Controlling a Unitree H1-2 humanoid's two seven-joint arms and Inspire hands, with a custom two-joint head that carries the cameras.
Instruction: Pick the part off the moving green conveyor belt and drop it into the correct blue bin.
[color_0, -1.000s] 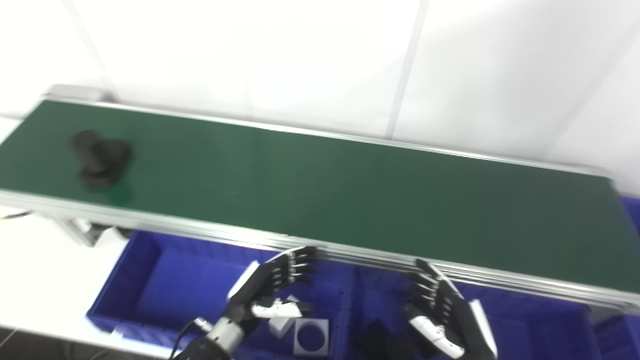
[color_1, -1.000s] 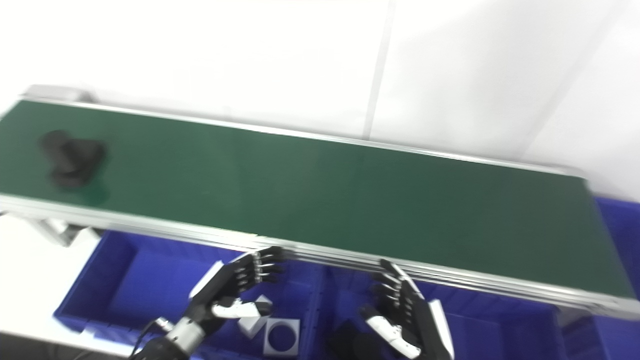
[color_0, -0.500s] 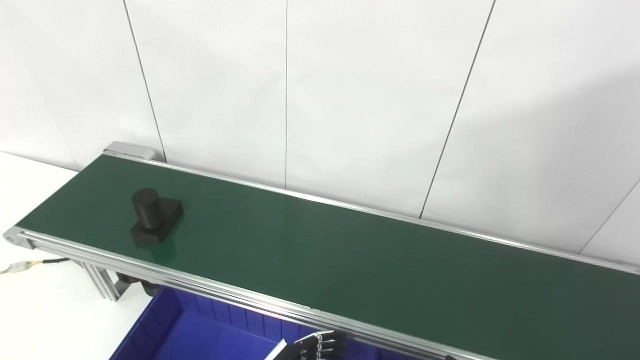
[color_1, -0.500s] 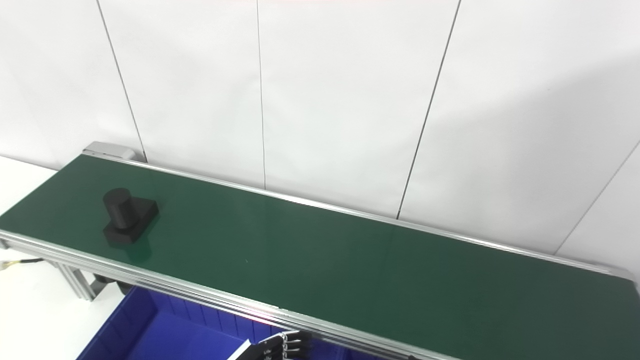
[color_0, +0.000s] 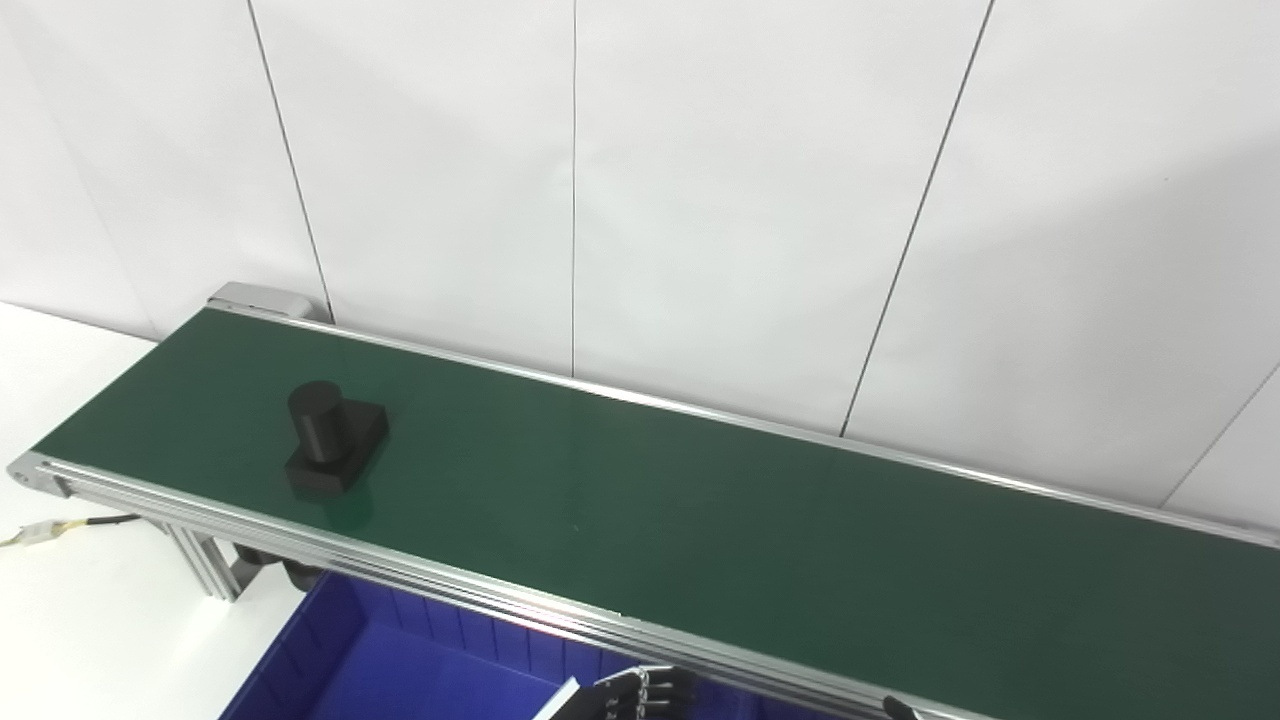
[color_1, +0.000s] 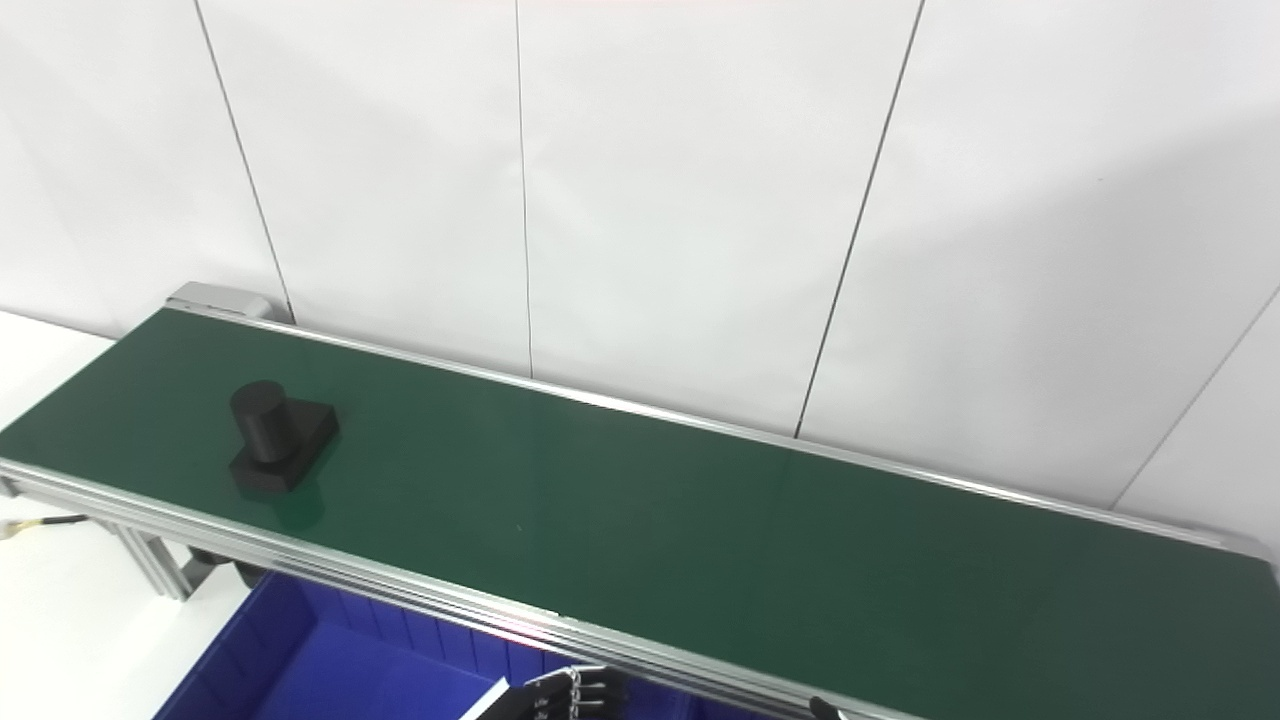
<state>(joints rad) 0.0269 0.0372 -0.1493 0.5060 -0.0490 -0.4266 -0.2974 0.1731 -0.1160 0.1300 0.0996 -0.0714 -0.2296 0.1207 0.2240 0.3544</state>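
- In the left eye view we see a black part, an upright cylinder on a square base (color_0: 335, 447), standing on the long green conveyor belt (color_0: 700, 510) near its left end, closer to the near rail than to the far one.
- Silver aluminium rails (color_0: 420, 585) frame the belt, and white wall panels (color_0: 700, 200) with thin dark seams rise behind it.
- Below the near rail, at the bottom left, lies a blue plastic bin (color_0: 400, 670); only its ribbed back wall and part of its floor show.
- The dark fingertips of our left hand (color_0: 640, 695) reach into the bottom edge, just below the rail and beside the bin, well apart from the part. They lie side by side, but we cannot tell whether the hand is spread or closed.
- Of our right hand (color_0: 893, 709) only a dark tip shows at the bottom edge; its state cannot be told.
- A thin cable with a white connector (color_0: 30, 536) lies on the white table at far left.
- In the right eye view the black part (color_1: 280, 447) stands on the same left stretch of the belt (color_1: 700, 520), and the left hand's fingertips (color_1: 575, 692) are again cut off by the bottom edge, holding nothing that we can see.
- We find no brand, label or writing in either view.
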